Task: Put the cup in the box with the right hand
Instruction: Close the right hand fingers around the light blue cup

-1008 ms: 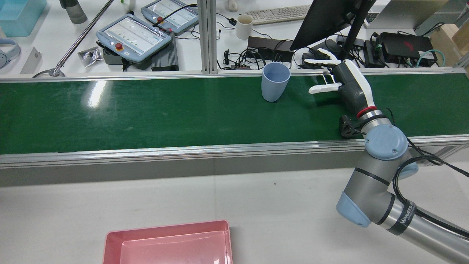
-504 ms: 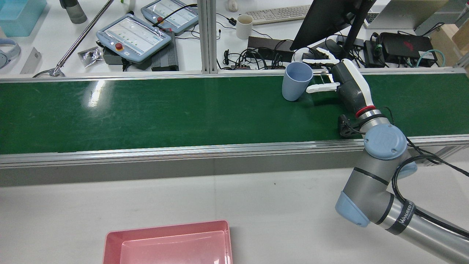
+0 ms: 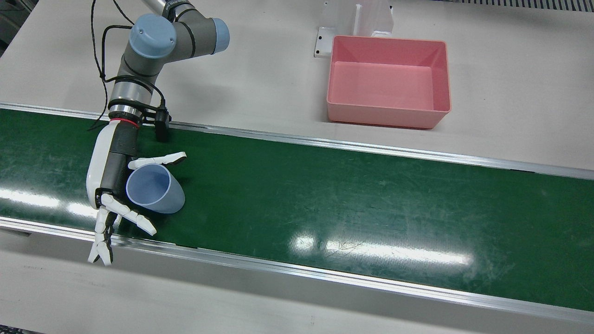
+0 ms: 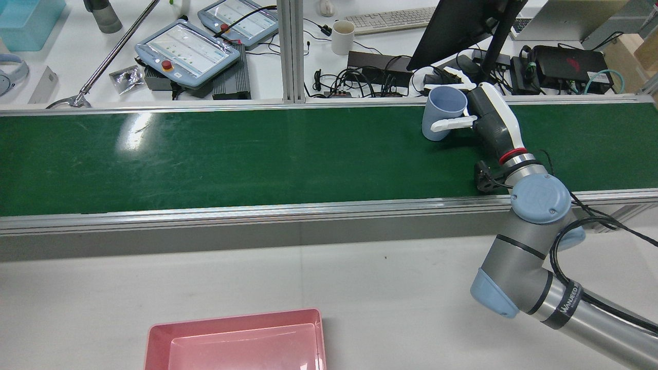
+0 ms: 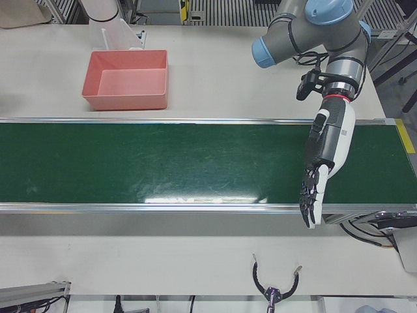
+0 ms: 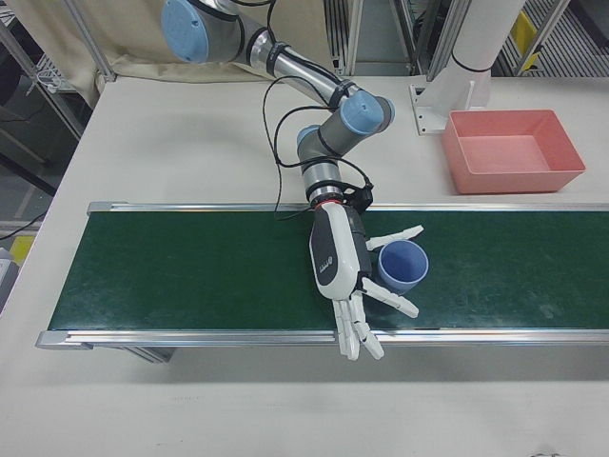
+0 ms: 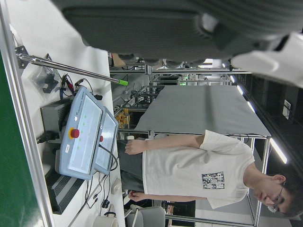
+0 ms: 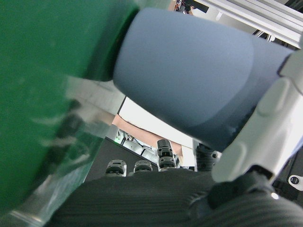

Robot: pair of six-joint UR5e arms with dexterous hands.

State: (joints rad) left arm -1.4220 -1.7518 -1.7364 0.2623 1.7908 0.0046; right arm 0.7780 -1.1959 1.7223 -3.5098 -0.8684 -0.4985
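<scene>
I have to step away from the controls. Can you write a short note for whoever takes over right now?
Right hand: open, fingers spread around the blue cup, which sits against its palm on the green belt, near the belt's far edge from the robot. No firm grip shows yet.
Left hand: open and empty, stretched over the other end of the belt.
Pink box: empty, on the white table on the robot's side of the belt.
Done: the right hand has reached the cup.
Left: close on the cup, lift it, carry it over the belt to the box and release it inside.
</scene>
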